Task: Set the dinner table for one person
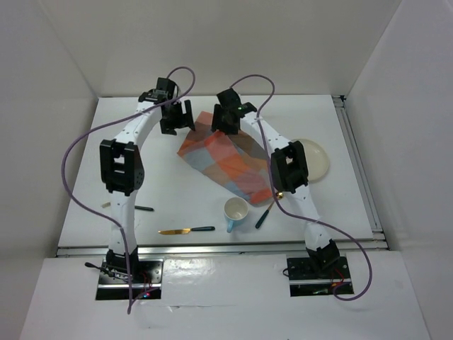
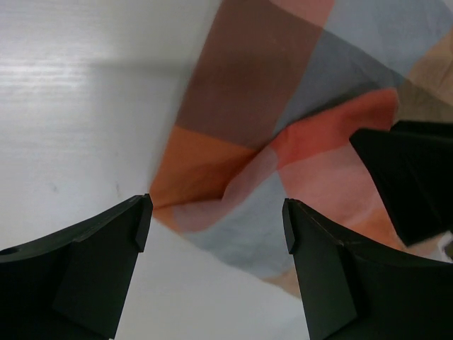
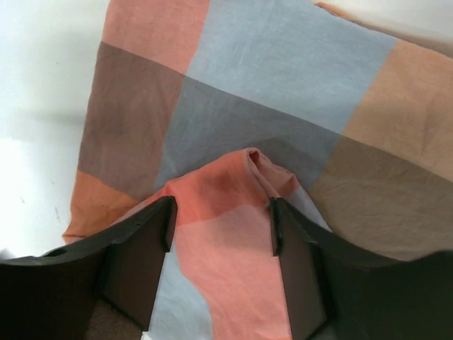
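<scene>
The left claw (image 2: 216, 212) is held wide over the mat's (image 1: 228, 159) upper-left corner, probably for straightening. A raised fold is straddled by the part-closed right claw (image 3: 221, 212); a grip cannot be confirmed. The mat is laid skewed on the table (image 1: 184, 195), seen across mid-frame.

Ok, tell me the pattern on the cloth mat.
The cloth mat is checked in large orange, blue-grey and brown squares; the right wrist view shows it best.
</scene>
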Tool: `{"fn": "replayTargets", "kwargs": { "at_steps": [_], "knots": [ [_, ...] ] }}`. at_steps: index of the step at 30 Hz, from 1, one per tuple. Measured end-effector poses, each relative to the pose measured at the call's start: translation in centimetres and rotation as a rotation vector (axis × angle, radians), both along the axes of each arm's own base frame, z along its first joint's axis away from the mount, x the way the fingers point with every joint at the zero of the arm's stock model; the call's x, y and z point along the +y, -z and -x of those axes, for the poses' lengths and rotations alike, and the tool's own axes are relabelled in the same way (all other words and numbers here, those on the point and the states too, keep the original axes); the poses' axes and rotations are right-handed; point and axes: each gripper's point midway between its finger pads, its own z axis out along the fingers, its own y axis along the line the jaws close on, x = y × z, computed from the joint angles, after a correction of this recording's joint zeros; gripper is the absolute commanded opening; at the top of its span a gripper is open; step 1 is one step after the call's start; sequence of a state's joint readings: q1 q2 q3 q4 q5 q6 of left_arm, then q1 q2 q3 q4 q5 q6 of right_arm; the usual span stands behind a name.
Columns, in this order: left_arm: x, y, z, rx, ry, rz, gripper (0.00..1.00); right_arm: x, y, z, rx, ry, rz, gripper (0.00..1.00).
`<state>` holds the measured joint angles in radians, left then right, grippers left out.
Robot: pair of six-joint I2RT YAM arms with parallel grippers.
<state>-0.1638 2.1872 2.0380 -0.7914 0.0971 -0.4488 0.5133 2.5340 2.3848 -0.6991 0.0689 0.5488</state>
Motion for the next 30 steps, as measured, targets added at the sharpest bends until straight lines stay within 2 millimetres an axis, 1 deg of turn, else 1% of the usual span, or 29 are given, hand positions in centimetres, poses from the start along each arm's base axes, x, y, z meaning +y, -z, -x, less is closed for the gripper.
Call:
{"fn": "replayTargets", "kwargs": {
  "at_steps": [2, 5, 6, 8, 9, 10, 11, 13, 15, 16, 18, 19, 21, 22, 23, 24, 25, 26, 27, 28, 29, 30],
  "knots": [
    [-0.7, 1.9, -1.7, 0.019, 0.008, 0.023, 0.93, 0.1, 0.3, -0.2, -0.001, -0.003, 0.002, 0.62],
    [-1.4, 4.1, -4.1, 0.03, 0.005, 0.059, 0.94, 0.1, 1.3, -0.4, 0.002, -0.003, 0.012, 0.62],
    [-1.5, 4.8, -4.4, 0.036, 0.004, 0.069, 0.94, 0.0, 1.6, -0.4, 0.003, -0.003, 0.021, 0.62],
    [-1.7, 6.0, -4.7, 0.053, 0.006, 0.085, 0.96, -0.3, 2.4, -0.5, 0.005, -0.002, 0.046, 0.66],
    [-1.7, 6.6, -4.7, 0.063, 0.006, 0.091, 0.96, -0.5, 2.7, -0.6, 0.002, -0.004, 0.064, 0.76],
    [-1.7, 7.0, -4.7, 0.068, 0.005, 0.098, 0.96, -0.7, 2.9, -0.6, -0.001, -0.004, 0.077, 0.82],
    [-1.9, 7.3, -4.9, 0.071, 0.005, 0.107, 0.96, -0.8, 3.0, -0.7, -0.007, -0.01, 0.094, 0.85],
    [-2.1, 7.9, -5.5, 0.067, -0.001, 0.121, 0.94, -1.1, 3.0, -0.8, -0.022, -0.023, 0.128, 0.85],
    [-2.3, 7.8, -6.0, 0.053, 0.002, 0.139, 0.91, -1.3, 3.0, -0.9, -0.036, -0.034, 0.154, 0.8],
    [-2.5, 7.8, -6.3, 0.045, 0.004, 0.149, 0.87, -1.4, 3.0, -0.9, -0.04, -0.036, 0.163, 0.77],
    [-2.9, 7.8, -6.7, 0.038, 0.002, 0.181, 0.78, -1.4, 3.0, -1.0, -0.047, -0.043, 0.176, 0.77],
    [-3.2, 7.9, -6.9, 0.034, 0.005, 0.196, 0.66, -1.4, 2.9, -1.0, -0.052, -0.048, 0.18, 0.77],
    [-3.7, 8.1, -7.1, 0.037, 0.001, 0.229, 0.53, -1.2, 2.8, -1.1, -0.061, -0.054, 0.18, 0.77],
    [-3.9, 8.3, -7.1, 0.043, 0.003, 0.244, 0.44, -1.1, 2.8, -1.1, -0.066, -0.057, 0.178, 0.77],
    [-4.1, 8.4, -7.1, 0.045, 0.006, 0.255, 0.26, -0.9, 2.7, -1.2, -0.069, -0.059, 0.174, 0.77],
    [-4.4, 8.6, -7.0, 0.053, 0.004, 0.271, 0.17, -0.7, 2.6, -1.3, -0.076, -0.062, 0.168, 0.76],
    [-4.5, 8.8, -6.9, 0.058, 0.006, 0.281, 0.06, -0.5, 2.5, -1.4, -0.083, -0.066, 0.159, 0.65],
    [-4.7, 9.0, -6.9, 0.065, 0.005, 0.293, 0.0, -0.2, 2.4, -1.4, -0.089, -0.075, 0.15, 0.57],
    [-4.8, 9.0, -6.8, 0.069, 0.008, 0.31, 0.0, 0.1, 2.3, -1.5, -0.092, -0.082, 0.14, 0.45],
    [-4.8, 8.9, -6.8, 0.071, 0.004, 0.323, 0.0, 0.3, 2.2, -1.6, -0.095, -0.086, 0.132, 0.36],
    [-4.9, 8.9, -6.8, 0.072, 0.006, 0.337, 0.0, 0.4, 2.2, -1.6, -0.098, -0.087, 0.127, 0.17],
    [-4.9, 9.0, -6.8, 0.073, 0.008, 0.35, 0.0, 0.5, 2.1, -1.7, -0.102, -0.086, 0.124, 0.1]
  ]
}}
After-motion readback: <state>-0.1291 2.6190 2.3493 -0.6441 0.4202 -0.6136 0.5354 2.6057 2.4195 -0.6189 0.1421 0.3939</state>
